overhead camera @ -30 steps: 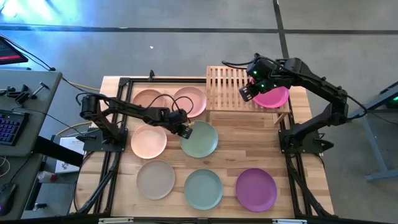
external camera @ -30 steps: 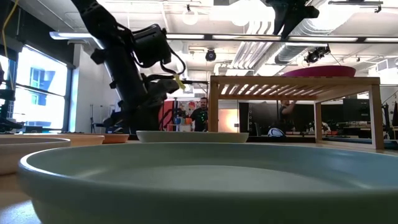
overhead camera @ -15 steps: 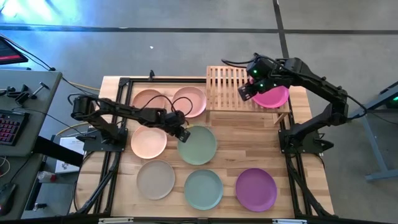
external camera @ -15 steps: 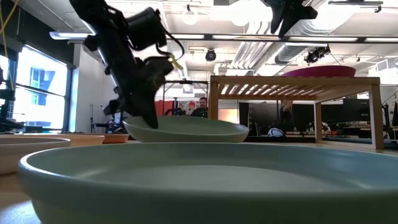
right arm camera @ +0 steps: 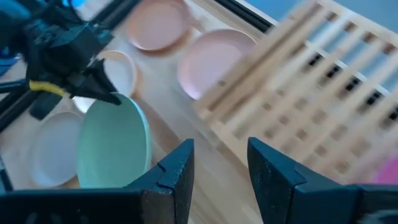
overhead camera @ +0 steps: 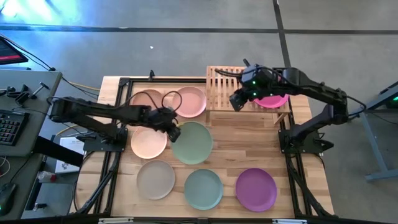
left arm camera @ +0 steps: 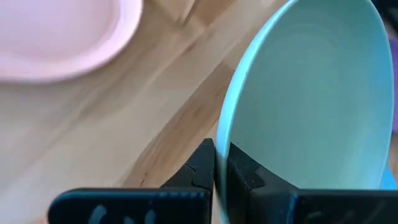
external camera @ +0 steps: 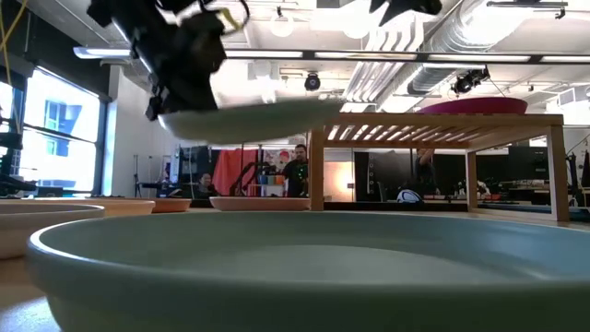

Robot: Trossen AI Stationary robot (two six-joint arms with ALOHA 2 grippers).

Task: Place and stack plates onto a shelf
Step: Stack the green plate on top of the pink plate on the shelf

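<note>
My left gripper is shut on a mint green plate, which hangs in the air at about shelf-top height in the low view. The wooden slat shelf stands at the table's far right and carries a magenta plate on its right half. My right gripper is open and hovers over the shelf's near left part, touching nothing. In the right wrist view, its gripper looks down on the shelf and the mint plate. My left gripper pinches the mint plate's rim at its left edge between the two fingers, one on the plate's inside and one on its outside. The fingers come from the table's left, slanting down. The plate is lifted clear and roughly level.
Other plates lie on the table: peach, pink, peach, beige, teal and purple. The shelf's left half shows bare slats. People stand in the room beyond the table.
My left gripper has risen and drawn toward the table's left, carrying the mint plate from the table up to about shelf-top height. My right gripper has moved from beside the magenta plate toward the table's left, over the shelf's near left part.
</note>
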